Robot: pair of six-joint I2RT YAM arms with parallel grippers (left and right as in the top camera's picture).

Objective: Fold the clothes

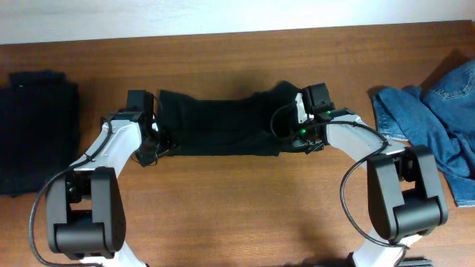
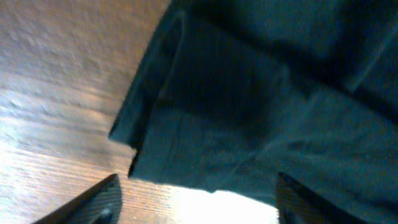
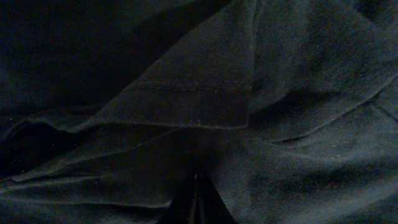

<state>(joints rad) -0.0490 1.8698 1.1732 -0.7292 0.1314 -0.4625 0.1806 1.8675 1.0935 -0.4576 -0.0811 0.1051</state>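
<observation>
The black garment [image 1: 219, 122] runs arm to arm, one end just ahead of the left gripper [image 2: 194, 208], jaws apart, the other by the right gripper [image 3: 196, 200], pinched together.

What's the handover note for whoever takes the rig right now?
Left gripper: open, at the left end of the black garment, gripping nothing.
Right gripper: shut, apparently pinching the garment's right end.
Things: the black garment lies mid-table as a wide band between the two grippers. A dark folded pile sits at the left edge of the table, and crumpled blue denim at the right edge.
Done: the garment looks folded lengthwise into a band.
Left: fold the band across, then probably move it to the pile. The denim is not folded.
</observation>
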